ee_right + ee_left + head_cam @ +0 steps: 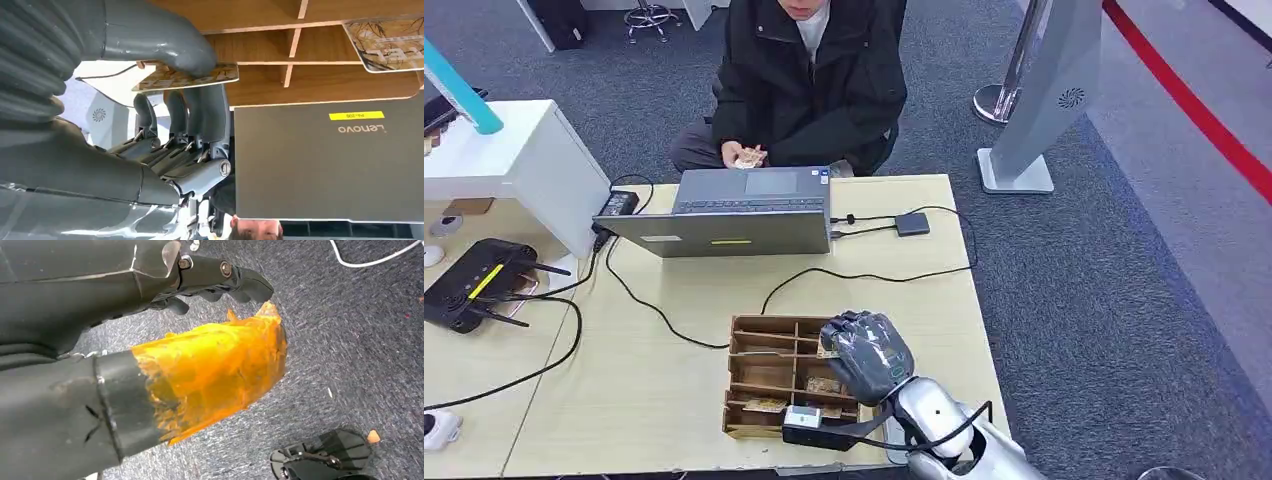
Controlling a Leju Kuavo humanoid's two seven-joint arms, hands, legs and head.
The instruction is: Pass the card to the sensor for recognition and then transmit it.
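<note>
My right hand hovers over the right side of the wooden card box at the table's front edge. In the right wrist view, the hand pinches a patterned card between its thumb and fingers, just in front of the box's dividers. More cards lie in the box, one of them near the held card. The small dark sensor pad sits at the far right of the table, wired to the laptop. My left hand hangs over the carpet with fingers apart, holding nothing.
A grey laptop stands between the box and a seated person, who holds cards. Black cables cross the table. A router and a white stand are on the left. A grey kiosk stands at the right.
</note>
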